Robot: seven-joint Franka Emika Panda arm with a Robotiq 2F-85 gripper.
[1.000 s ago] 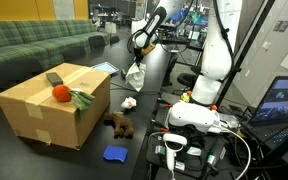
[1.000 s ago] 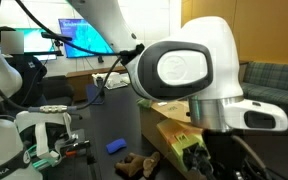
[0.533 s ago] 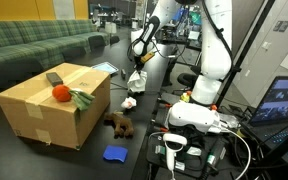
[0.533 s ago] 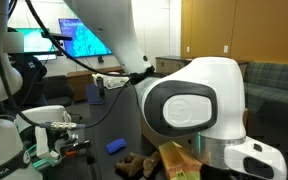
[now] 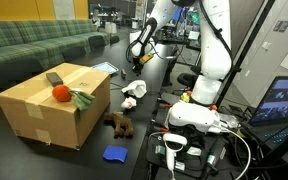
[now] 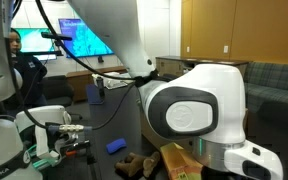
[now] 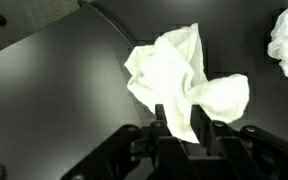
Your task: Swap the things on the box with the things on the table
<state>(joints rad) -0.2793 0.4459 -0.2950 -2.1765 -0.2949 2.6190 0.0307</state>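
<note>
The tan box [image 5: 49, 103] stands at the left on the black table [image 5: 144, 135]. On it lie a red ball [image 5: 59, 93], a green item [image 5: 81, 99] and a grey block [image 5: 54, 78]. A white cloth [image 5: 137, 90] lies on the table right of the box. My gripper [image 5: 138, 64] hangs open just above it. In the wrist view the cloth [image 7: 174, 70] spreads on the table, one fold showing between the parted fingers of the gripper [image 7: 184, 125]. A second crumpled white piece [image 5: 129, 103] lies close by.
A brown plush toy [image 5: 119, 124] and a blue pad [image 5: 115, 153] lie on the table in front of the box. The robot base [image 5: 199, 105] and cables stand at the right. A large white arm joint [image 6: 194, 105] blocks much of an exterior view.
The white cloth hung from the shut gripper a second ago. It came down to the table, the fingers have parted, and the cloth now lies below them.
</note>
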